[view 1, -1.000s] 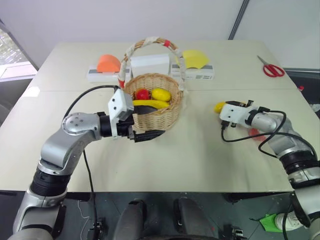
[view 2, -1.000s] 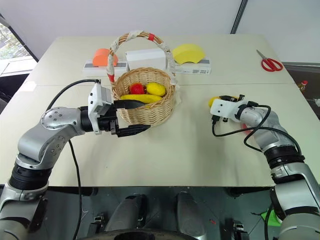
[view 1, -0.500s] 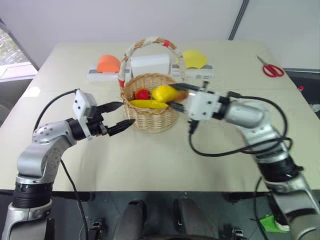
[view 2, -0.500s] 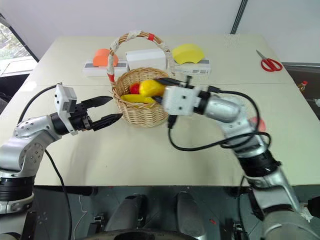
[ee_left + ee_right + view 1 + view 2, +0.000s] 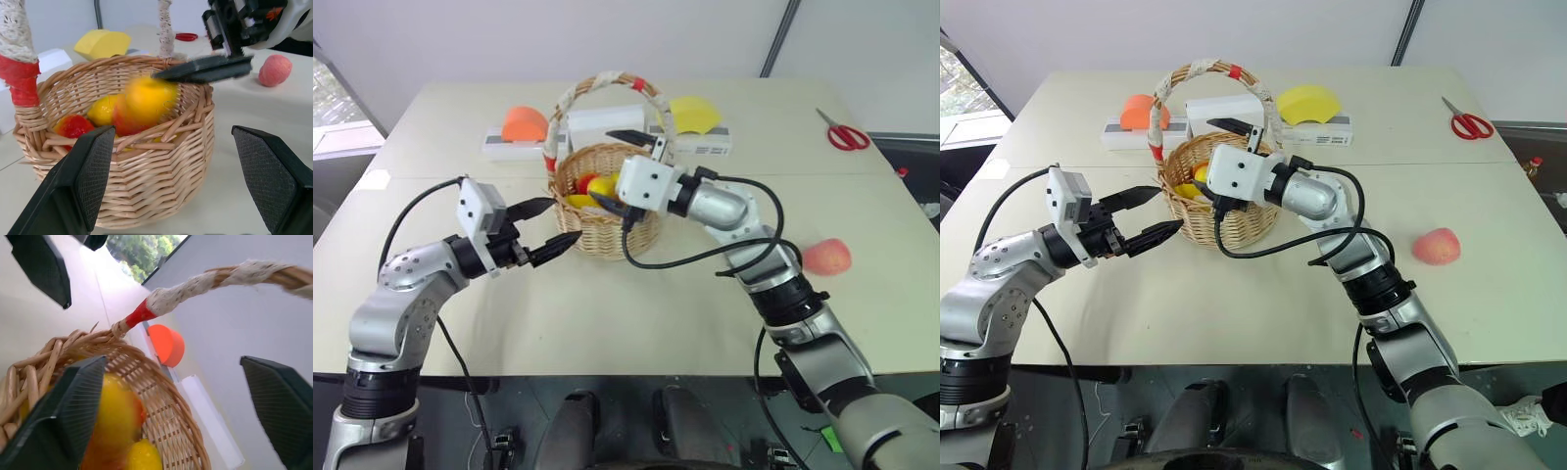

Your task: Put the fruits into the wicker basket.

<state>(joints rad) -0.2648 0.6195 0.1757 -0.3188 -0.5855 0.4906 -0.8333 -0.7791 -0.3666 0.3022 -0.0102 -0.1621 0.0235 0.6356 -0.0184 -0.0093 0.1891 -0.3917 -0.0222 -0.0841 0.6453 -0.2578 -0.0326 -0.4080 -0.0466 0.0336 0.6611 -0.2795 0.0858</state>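
The wicker basket (image 5: 607, 220) stands mid-table under its tall handle (image 5: 607, 83). My right gripper (image 5: 619, 171) hovers over the basket's rim, open, one finger above and one just inside. The orange-yellow mango (image 5: 144, 100) is loose between those fingers, blurred, inside the basket. Below it lie a yellow lemon-like fruit (image 5: 104, 110) and a small red fruit (image 5: 73, 126). Part of the banana (image 5: 576, 201) peeks out at the left rim. A pink-red peach (image 5: 826, 257) lies on the table far to the right. My left gripper (image 5: 543, 227) is open and empty just left of the basket.
Behind the basket sit a white box (image 5: 605, 122) and two flat strips. One strip carries an orange half-disc (image 5: 526, 124), the other a yellow fan shape (image 5: 695, 115). Red scissors (image 5: 849, 135) lie at the far right. The right arm's black cable hangs in front of the basket.
The right arm swung from the table's right side over to the basket with the mango, then opened and let it go. The left gripper drew back left from the basket. The peach came into sight.
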